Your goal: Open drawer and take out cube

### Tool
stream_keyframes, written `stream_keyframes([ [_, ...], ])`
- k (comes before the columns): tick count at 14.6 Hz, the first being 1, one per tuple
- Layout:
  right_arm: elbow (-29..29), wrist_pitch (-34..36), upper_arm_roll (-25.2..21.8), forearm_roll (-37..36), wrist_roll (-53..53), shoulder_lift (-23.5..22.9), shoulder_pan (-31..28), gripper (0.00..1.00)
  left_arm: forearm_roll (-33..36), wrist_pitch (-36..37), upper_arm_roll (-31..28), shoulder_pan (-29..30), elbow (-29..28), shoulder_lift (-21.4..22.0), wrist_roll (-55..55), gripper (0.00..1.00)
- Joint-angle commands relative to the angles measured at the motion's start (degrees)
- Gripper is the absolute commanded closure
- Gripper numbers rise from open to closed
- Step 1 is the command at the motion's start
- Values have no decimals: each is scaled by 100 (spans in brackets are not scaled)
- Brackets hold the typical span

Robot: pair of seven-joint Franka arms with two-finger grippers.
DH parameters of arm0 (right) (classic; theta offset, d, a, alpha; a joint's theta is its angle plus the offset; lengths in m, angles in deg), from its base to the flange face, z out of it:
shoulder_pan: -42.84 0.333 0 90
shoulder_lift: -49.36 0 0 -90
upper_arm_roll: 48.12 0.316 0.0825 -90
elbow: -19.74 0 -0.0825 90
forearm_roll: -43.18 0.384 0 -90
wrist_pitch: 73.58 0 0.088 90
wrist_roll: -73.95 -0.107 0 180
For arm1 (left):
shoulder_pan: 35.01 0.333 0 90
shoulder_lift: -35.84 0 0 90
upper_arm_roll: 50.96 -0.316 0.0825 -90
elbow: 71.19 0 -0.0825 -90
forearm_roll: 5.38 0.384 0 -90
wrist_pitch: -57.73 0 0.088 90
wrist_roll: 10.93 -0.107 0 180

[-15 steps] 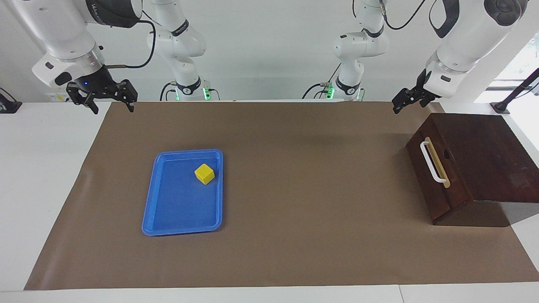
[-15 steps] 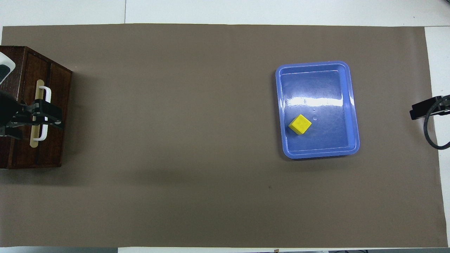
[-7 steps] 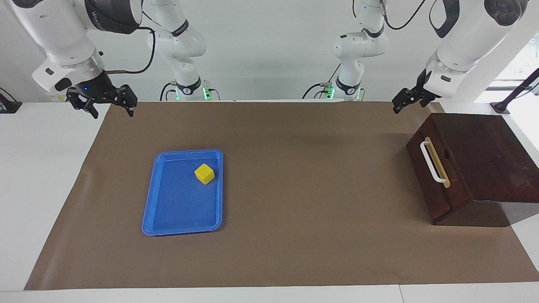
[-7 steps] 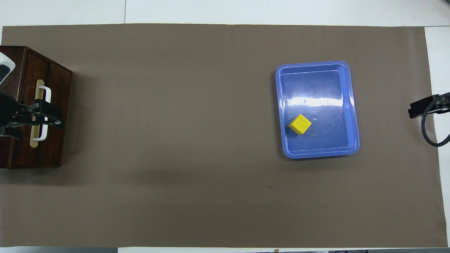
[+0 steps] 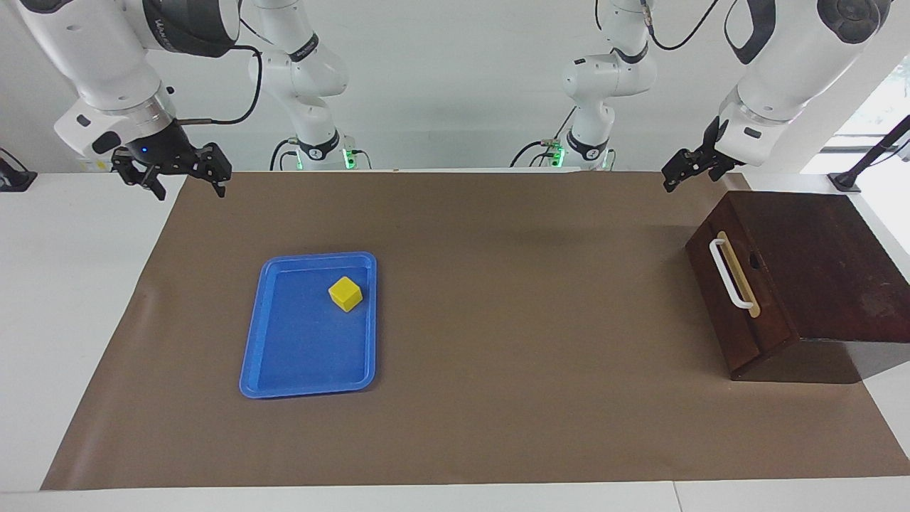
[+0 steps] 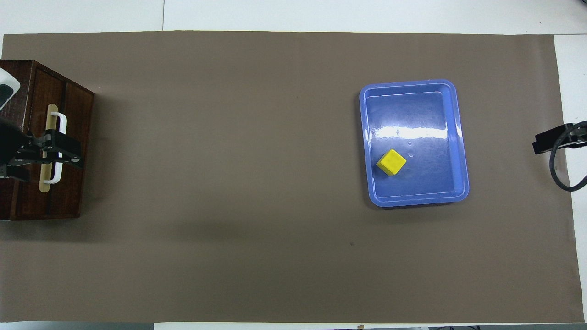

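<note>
Cube (image 5: 345, 294) lies in blue tray (image 5: 284, 382), at tray corner nearest robots, toward my right arm's end of table. Drawer (image 5: 736, 299) shut in dark wooden box (image 5: 825, 263) at my left arm's end, white handle (image 5: 724, 272) untouched.

My left gripper (image 5: 675, 176) hangs in air at box's 11 o'clock in facing view, fingers spread wide.

My right gripper (image 5: 186, 183) hangs over brown mat (image 5: 533, 320) edge, at tray's 11 o'clock, fingers spread wide, holding nothing.

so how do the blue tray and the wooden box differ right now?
The blue tray is flat, shallow and open-topped; the wooden box is tall and closed, its drawer shut. The tray holds the yellow cube in plain sight; nothing inside the box shows. Both sit on the brown mat, at opposite ends.
</note>
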Motion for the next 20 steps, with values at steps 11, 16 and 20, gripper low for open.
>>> stream_keyframes([
  [11, 82, -66, 67, 368, 82, 78, -115, 0, -78, -19, -7, 25, 39, 19, 9, 0],
  [16, 73, -48, 67, 359, 100, 78, -115, 0, -78, -19, -7, 25, 39, 19, 9, 0],
  [20, 73, -57, 67, 359, 91, 95, -115, 0, -78, -19, -7, 25, 39, 19, 9, 0],
])
